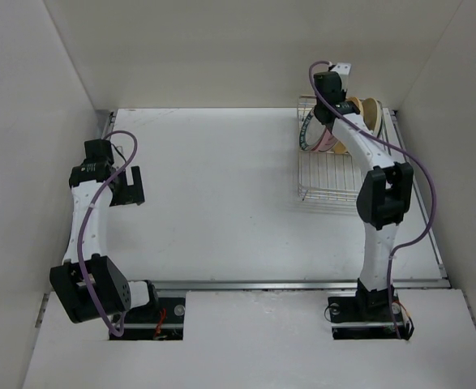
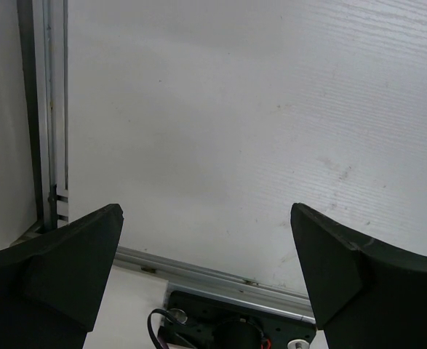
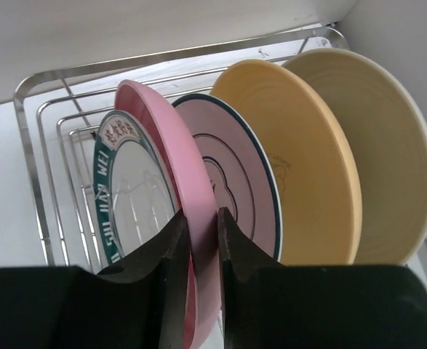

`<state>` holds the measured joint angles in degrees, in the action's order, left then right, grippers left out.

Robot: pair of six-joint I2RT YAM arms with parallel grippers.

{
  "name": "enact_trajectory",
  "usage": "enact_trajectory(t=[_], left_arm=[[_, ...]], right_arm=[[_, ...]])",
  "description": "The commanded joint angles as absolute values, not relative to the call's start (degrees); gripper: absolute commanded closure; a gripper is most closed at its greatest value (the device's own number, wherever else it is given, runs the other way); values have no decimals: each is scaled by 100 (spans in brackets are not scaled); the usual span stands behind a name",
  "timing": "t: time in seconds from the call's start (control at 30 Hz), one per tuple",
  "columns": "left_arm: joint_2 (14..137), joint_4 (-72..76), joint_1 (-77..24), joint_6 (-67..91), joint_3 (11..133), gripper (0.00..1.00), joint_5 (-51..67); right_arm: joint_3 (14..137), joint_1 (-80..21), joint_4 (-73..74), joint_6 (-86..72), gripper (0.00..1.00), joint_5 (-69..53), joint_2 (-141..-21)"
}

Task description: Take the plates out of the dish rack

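Two states — left pincer (image 2: 206, 218) gapes empty, right pincer (image 3: 201, 218) seemingly nips pink plate (image 3: 166, 138).

right gripper (image 3: 201, 214): clamped onto pink plate (image 3: 168, 144) rim
plates (image 3: 322, 182): five, stood upright in dish rack (image 3: 162, 57)

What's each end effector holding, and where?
The right end effector pinches the pink plate by its rim; the left end effector is open, empty.
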<state>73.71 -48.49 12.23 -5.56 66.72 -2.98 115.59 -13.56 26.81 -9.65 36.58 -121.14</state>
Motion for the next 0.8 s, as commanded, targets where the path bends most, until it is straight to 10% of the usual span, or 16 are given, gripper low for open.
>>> enact_trajectory(t=[0.0,0.17,0.77], left_arm=[[7348,-4948,1257,-624,6697,0,-211],[7348,-4948,1257,-624,6697,0,-158],[7172,-5001,1257,-729,6697,0,246]], right_arm=[[11812,-1397,2654,-932,80,4007,-12129],[11532,-1599,2233,-468,99,4578,-11673],[11241,-1994,405,2258,100,6863,-10337]])
